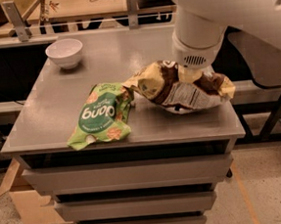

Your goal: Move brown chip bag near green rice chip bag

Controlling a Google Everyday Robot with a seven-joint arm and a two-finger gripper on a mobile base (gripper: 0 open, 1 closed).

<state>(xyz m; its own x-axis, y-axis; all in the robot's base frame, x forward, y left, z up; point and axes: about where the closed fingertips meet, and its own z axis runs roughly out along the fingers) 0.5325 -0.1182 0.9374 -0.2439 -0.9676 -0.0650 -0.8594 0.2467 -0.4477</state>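
The brown chip bag point(176, 95) lies crumpled at the right front of the grey table point(51, 104), showing brown, pale yellow and its printed pale back. Its left end reaches the right edge of the green rice chip bag point(100, 115), which lies flat at the front middle. My gripper point(192, 76) comes down from the white arm onto the middle of the brown bag and is shut on it; the bag's folds hide most of the fingers. I cannot tell whether the bag rests on the table or hangs just above it.
A white bowl point(64, 53) stands at the table's back left. The table's right edge runs close under the brown bag. Grey drawers point(126, 176) are below the top, a cardboard box point(26, 205) on the floor at left, and a rail and workbench behind.
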